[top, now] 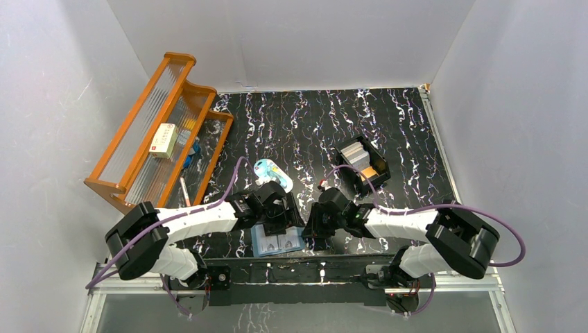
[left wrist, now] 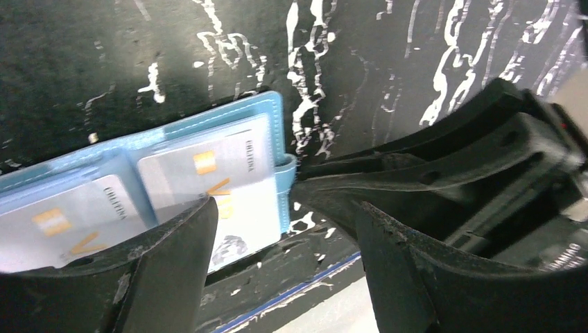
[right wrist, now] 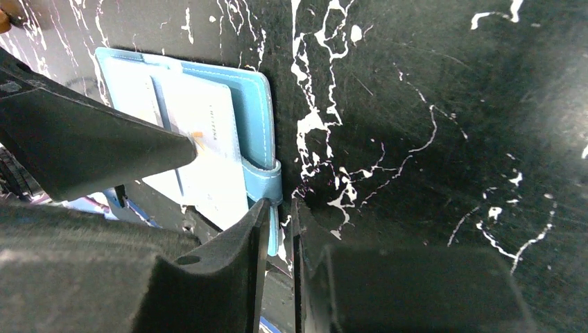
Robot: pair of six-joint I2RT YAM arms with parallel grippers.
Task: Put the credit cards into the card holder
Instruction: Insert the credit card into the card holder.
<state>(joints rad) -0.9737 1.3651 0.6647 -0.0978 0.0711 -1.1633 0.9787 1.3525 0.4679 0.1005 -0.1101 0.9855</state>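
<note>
Card holder (top: 277, 241) at near edge; left claw (left wrist: 284, 208) over it, right claw (right wrist: 281, 205) at its right; box (top: 382, 166) behind-right.

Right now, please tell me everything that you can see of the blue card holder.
The card holder lies open and flat on the black marbled table, at its near edge. Its inside is light blue, leather-like, with a stitched border and clear pockets holding pale cards with orange marks. The right hand appears to pinch its closing tab; the open left hand hovers over it, one fingertip seemingly on a card.
</note>
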